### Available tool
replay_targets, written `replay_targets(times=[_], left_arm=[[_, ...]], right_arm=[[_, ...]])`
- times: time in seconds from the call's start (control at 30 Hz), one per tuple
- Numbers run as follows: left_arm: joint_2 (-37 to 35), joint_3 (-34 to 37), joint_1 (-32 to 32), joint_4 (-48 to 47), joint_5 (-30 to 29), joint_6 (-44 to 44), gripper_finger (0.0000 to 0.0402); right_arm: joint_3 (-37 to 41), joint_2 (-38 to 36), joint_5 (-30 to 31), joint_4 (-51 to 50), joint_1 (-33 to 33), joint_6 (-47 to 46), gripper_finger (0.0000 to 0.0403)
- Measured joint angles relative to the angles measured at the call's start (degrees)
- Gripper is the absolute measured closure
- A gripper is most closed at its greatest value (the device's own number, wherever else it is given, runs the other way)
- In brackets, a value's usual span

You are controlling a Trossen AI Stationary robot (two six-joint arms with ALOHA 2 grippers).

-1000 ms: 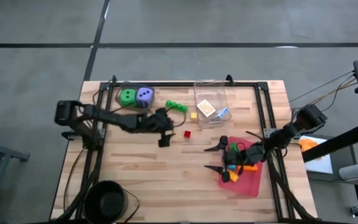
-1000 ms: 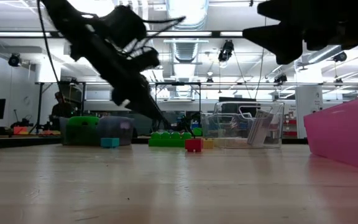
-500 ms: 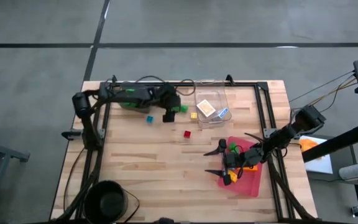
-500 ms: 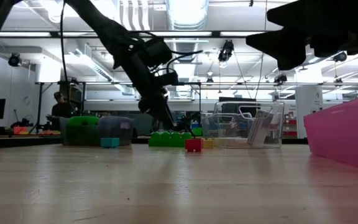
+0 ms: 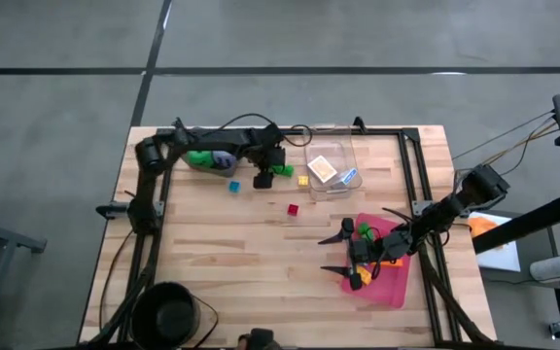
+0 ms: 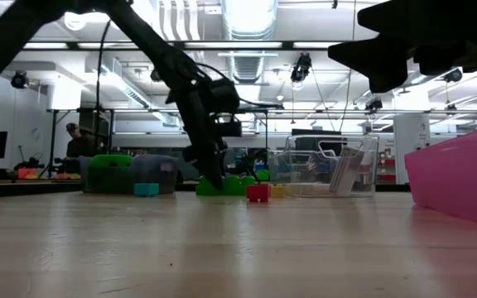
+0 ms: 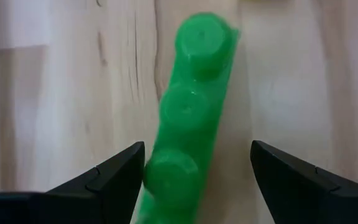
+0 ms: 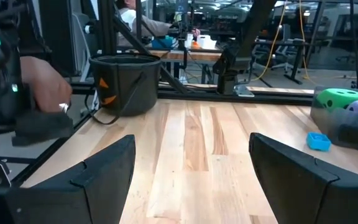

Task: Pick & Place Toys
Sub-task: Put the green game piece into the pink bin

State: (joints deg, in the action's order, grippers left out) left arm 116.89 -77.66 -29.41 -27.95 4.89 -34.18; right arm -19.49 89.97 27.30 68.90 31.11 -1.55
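A long green studded brick (image 7: 194, 93) lies flat on the table near the far edge, left of the clear box. My left gripper (image 5: 264, 179) is open and low over it, one finger on either side of its near end. The gripper also shows in the low view (image 6: 214, 175). The green die (image 5: 199, 156) and purple die (image 5: 225, 155) stand at the far left. Blue (image 5: 232, 185), red (image 5: 293, 208) and yellow (image 5: 302, 180) bricks lie loose. My right gripper (image 5: 331, 251) is open and empty above the left edge of the pink tray (image 5: 389, 284). My left gripper comes down at the green brick from above, its fingers across the brick. One finger (image 7: 114, 177) stands right against the brick's long side (image 7: 151, 168), and I cannot tell whether it touches. The other finger is clear of it. The brick lies flat on the table.
The clear box (image 5: 332, 156) holds the orange-white packet (image 5: 323, 169) and the blue-white packet (image 5: 349, 176). The pink tray holds several bricks. A black bucket (image 5: 170, 313) stands at the near left. A dark frame runs along the table's edges.
My left gripper has swung from the table's middle toward the far edge, then come down over the green brick. The brick has not moved. The blue brick, which the arm covered before in the high view, now shows.
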Motion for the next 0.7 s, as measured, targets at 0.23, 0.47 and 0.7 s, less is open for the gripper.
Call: replay_targets(times=[0.23, 0.47, 0.7], left_arm=[[3.2, -2.6, 0.0, -5.0, -0.4, 2.6, 0.0111], [2.2, -2.2, 0.6, -8.7, -2.0, 10.7, 0.0182], [1.9, -2.2, 2.0, -11.8, -2.7, 13.0, 0.0272]], right_arm=[[0.0, 0.0, 0.0, 0.0, 0.0, -0.2, 0.0091], [0.0, 0.0, 0.0, -0.6, 0.0, -0.2, 0.0091], [0.0, 0.0, 0.0, -0.7, 0.0, -0.2, 0.0091]])
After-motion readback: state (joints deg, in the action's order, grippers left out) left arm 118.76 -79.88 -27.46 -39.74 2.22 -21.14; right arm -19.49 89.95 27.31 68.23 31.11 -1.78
